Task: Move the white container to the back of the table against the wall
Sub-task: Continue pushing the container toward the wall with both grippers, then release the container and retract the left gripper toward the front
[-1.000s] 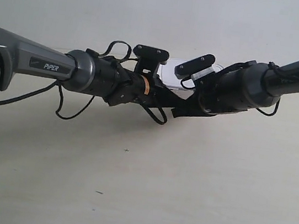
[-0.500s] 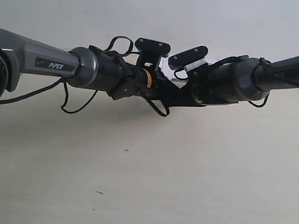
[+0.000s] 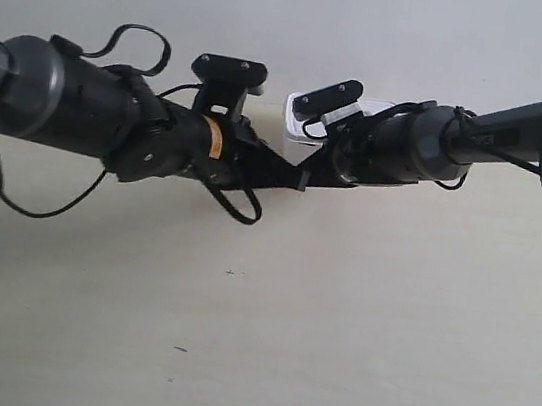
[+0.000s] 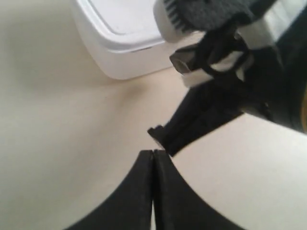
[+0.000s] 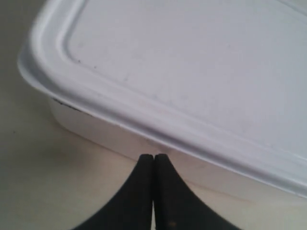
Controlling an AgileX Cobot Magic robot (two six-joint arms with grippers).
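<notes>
The white container [image 3: 299, 124] stands far back on the table [image 3: 350, 356], close to the wall [image 3: 396, 29]; both arms hide most of it. In the right wrist view its lidded body [image 5: 192, 72] fills the frame. My right gripper [image 5: 154, 157] is shut, tips at the box's side wall just under the lid rim. My left gripper [image 4: 153, 152] is shut on nothing, apart from the container [image 4: 120, 43], with the other arm's fingertip [image 4: 165, 136] just beyond its tips. In the exterior view the two grippers [image 3: 293, 174] [image 3: 310, 172] meet in front of the box.
Loose black cables [image 3: 236, 203] hang under the arm at the exterior view's left. The right arm's wrist camera mount [image 4: 216, 28] sits close above the left gripper. Tiny dark specks [image 3: 230, 273] mark the tabletop.
The container has slid back toward the wall and shows more. The arm at the exterior view's left has drawn back leftward; the other arm has reached further in, in front of the box.
</notes>
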